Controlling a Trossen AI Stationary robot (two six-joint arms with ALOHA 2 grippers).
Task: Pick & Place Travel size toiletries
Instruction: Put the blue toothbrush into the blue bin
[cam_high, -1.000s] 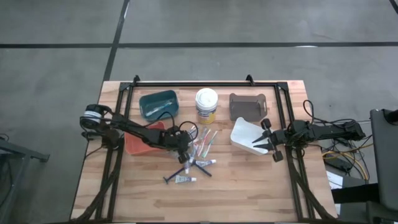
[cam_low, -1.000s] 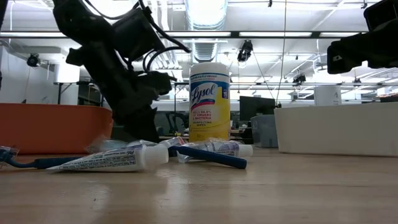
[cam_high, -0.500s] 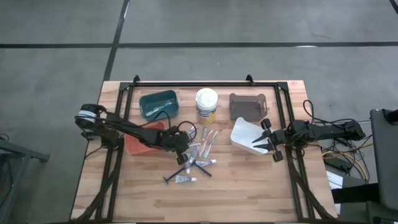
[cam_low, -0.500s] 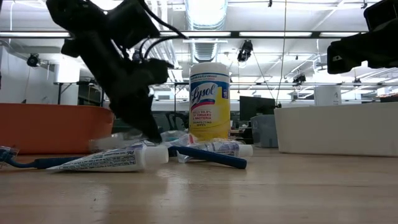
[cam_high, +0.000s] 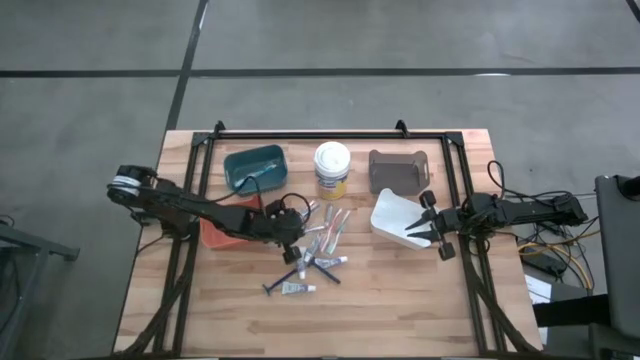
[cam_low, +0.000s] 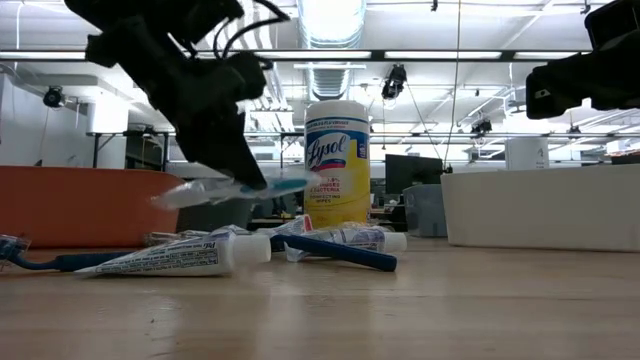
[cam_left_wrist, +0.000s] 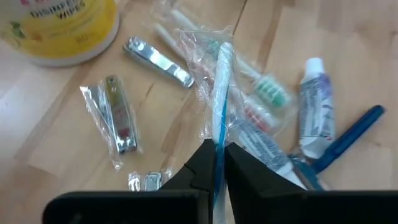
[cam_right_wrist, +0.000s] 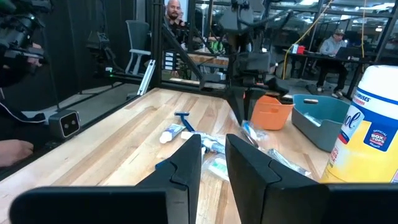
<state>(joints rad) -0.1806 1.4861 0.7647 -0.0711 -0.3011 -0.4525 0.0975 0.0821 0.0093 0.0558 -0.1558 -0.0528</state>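
My left gripper hangs over the left side of a pile of small toiletries at the table's middle, shut on a blue toothbrush in a clear wrapper. Under it lie more wrapped toothbrushes, small white tubes, blue razors and nail clippers. One tube and a razor lie nearer the near edge. My right gripper waits open at the table's right, beside the white bin. My left gripper pinches the wrapped blue toothbrush by its handle between the two fingers, coming from above and slanting down. The toothbrush runs on forward past the fingertips, along the fingers. It is lifted clear of the table, nearly level, with its wrapper sticking out behind.
A white wipes tub with a yellow label stands behind the pile. A teal bin, an orange bin and a grey-brown bin sit along the far half. Bare wood lies toward the near edge. People show beyond the table.
My left gripper has risen from the pile with the wrapped blue toothbrush, which was down among the other items and now hangs clear above them. The rest of the pile has stayed in place.
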